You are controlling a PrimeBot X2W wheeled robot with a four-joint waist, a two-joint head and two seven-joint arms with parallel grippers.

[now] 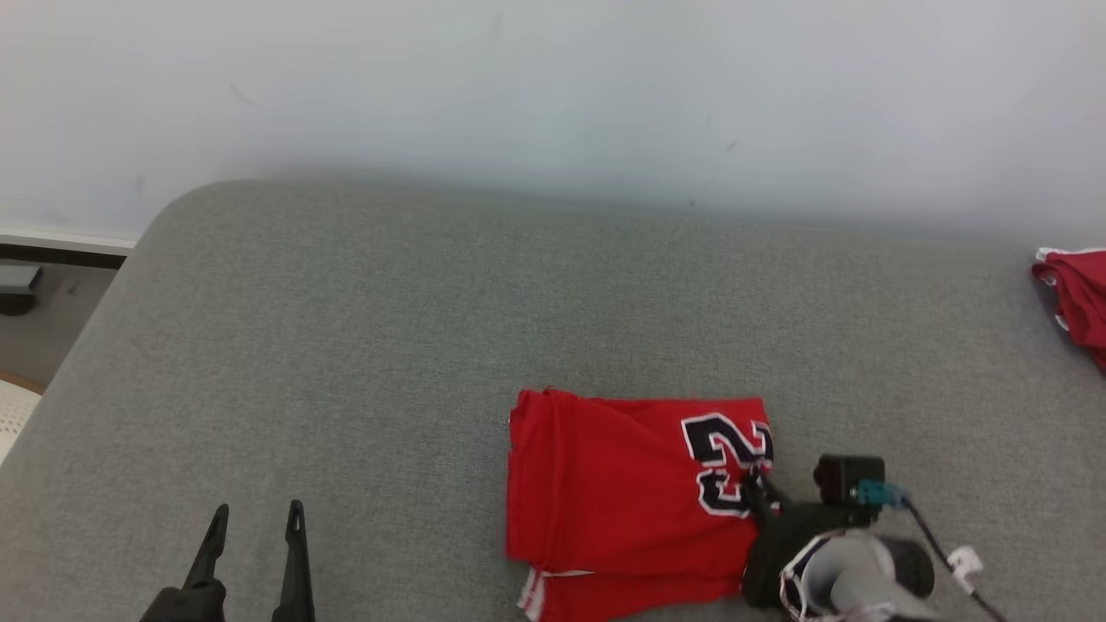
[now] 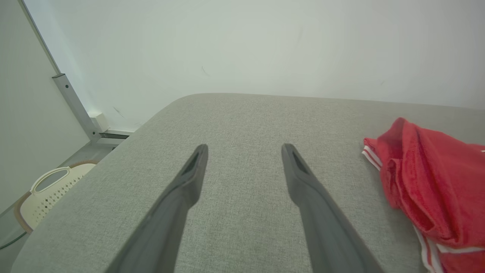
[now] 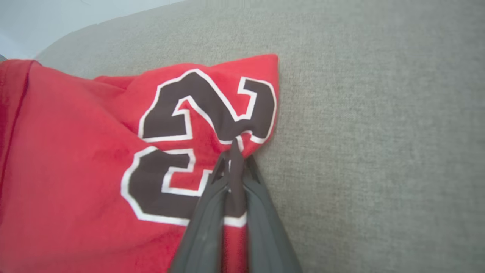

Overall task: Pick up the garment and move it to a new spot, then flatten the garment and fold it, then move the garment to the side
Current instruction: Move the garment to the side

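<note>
Head view: folded red garment point(image 1: 622, 501) lies near right on the grey cushion point(image 1: 363, 345).
Right gripper point(image 1: 758, 484) pinches its right edge; left gripper point(image 1: 257, 517) spread, well apart at near left.

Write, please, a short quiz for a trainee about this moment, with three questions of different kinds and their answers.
1. True or false: the left tool is open and apart from the folded red garment.
2. Where does the right tool pinch the garment? A) at its edge, by the black number; B) in its middle; C) nowhere.
3. What lies at the far right of the grey cushion in the head view?
Key: 1 true; 2 A; 3 another red cloth.
</note>
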